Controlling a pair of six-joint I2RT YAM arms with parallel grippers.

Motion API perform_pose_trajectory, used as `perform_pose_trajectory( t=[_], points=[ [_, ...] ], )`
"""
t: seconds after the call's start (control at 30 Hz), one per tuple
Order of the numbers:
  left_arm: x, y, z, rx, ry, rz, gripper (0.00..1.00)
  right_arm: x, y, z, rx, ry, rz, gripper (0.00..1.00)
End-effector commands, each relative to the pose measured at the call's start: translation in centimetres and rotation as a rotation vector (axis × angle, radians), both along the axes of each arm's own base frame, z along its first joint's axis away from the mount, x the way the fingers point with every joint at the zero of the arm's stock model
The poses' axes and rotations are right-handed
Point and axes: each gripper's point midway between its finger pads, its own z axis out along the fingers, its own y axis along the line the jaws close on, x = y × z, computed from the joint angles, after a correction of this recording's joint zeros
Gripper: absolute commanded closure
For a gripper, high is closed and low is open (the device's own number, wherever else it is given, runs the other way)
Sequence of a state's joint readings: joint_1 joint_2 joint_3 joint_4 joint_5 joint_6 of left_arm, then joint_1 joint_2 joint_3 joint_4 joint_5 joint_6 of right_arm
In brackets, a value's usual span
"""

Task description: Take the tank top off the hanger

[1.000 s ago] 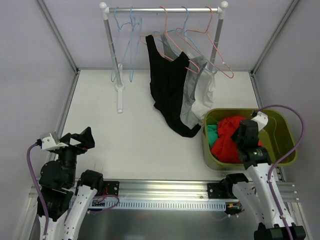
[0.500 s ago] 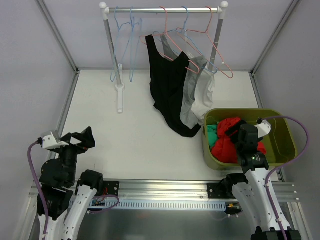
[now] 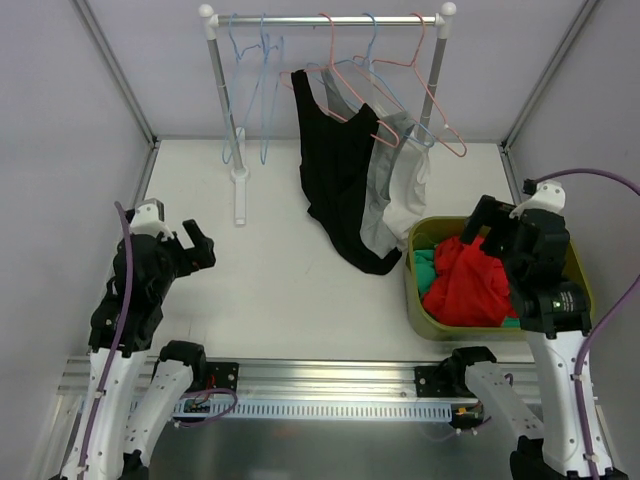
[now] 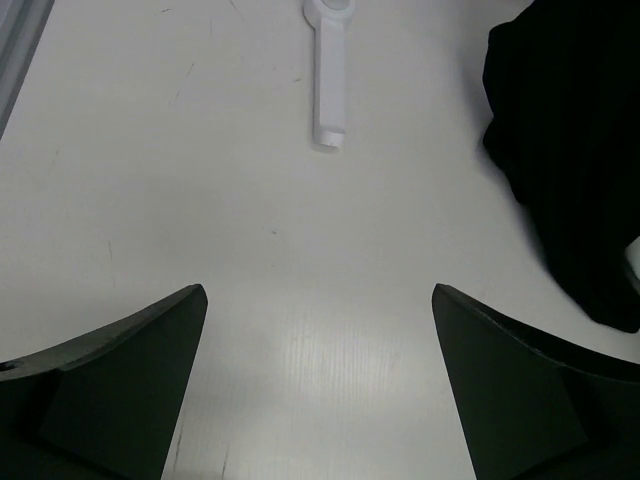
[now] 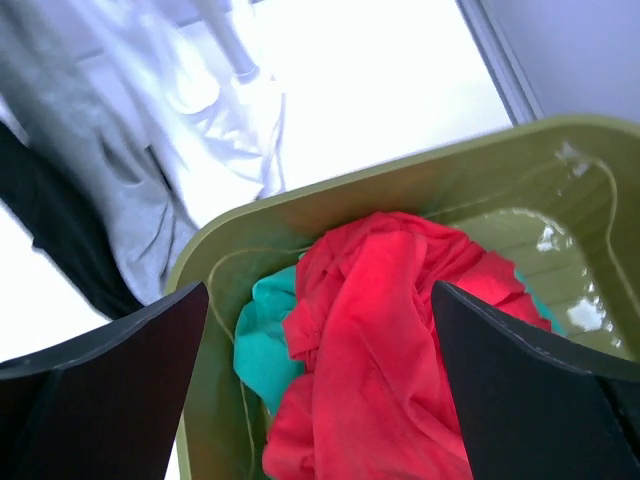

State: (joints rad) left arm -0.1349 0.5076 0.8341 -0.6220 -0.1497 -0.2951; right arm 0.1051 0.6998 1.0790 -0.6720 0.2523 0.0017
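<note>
Left hand (image 3: 193,246) hovers over the left part of the tabletop (image 3: 270,290), fingers spread wide, nothing between them. Left wrist view: left hand (image 4: 320,385) is over bare tabletop (image 4: 250,250); the rack foot (image 4: 328,70) lies beyond it, and the black tank top (image 4: 570,150) is off to the right.

Rack (image 3: 325,20) stands at the far edge. Two bare blue hangers (image 3: 264,110) hang on its left part.

Black tank top (image 3: 335,170) hangs near the rail's middle. Its hem reaches down towards the tabletop; I cannot tell whether it touches. Grey tank top (image 3: 380,190) hangs just right of it, overlapping. White tank top (image 3: 408,195) comes next to the right. Pink hangers (image 3: 452,132) hang in this group, one of them bare at the right end.

Green bin (image 3: 578,262) sits on the right side of the tabletop, just beside the hanging hems. It holds a red garment (image 3: 468,285) on top and a teal garment (image 3: 425,265) on the left.

Right hand (image 3: 490,232) is above the bin's far side, fingers wide apart and holding nothing. Right wrist view: right hand (image 5: 320,385) looks down on the red garment (image 5: 390,330), the teal garment (image 5: 265,340) and the green bin (image 5: 400,170). The grey tank top (image 5: 90,150) and white tank top (image 5: 230,120) hang beyond the rim.
</note>
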Motion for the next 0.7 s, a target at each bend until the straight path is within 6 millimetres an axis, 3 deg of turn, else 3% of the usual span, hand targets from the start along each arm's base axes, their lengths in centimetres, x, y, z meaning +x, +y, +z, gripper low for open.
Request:
perform_pose_trajectory(
  t=[0.0, 0.07, 0.2, 0.27, 0.43, 0.53, 0.67],
  points=[
    [-0.4, -0.9, 4.8, -0.007, -0.090, -0.073, 0.01, -2.2, 1.4, 1.7, -0.125, 0.034, 0.176, 0.01],
    [-1.0, 0.2, 6.1, 0.030, -0.122, -0.027, 0.01, -4.1, 2.0, 3.9, -0.127, -0.017, 0.235, 0.00],
    [-2.5, 2.3, 7.9, 0.104, -0.178, 0.047, 0.01, -7.8, 0.7, 5.6, -0.185, -0.030, 0.229, 0.01],
    [-3.2, 2.5, 7.8, 0.114, -0.194, 0.051, 0.01, -9.9, -0.5, 5.2, -0.225, -0.035, 0.199, 0.01],
    [-3.6, 1.9, 5.4, 0.119, -0.179, 0.008, 0.01, -13.0, -1.8, 3.3, -0.261, -0.080, 0.221, 0.01],
    [-3.6, 2.1, 4.6, 0.121, -0.172, 0.024, 0.01, -13.7, -2.1, 1.9, -0.257, -0.081, 0.224, 0.01],
    [-3.3, 1.9, 4.0, 0.114, -0.169, 0.015, 0.01, -13.0, -1.8, 0.6, -0.249, -0.049, 0.226, 0.01]
  ],
)
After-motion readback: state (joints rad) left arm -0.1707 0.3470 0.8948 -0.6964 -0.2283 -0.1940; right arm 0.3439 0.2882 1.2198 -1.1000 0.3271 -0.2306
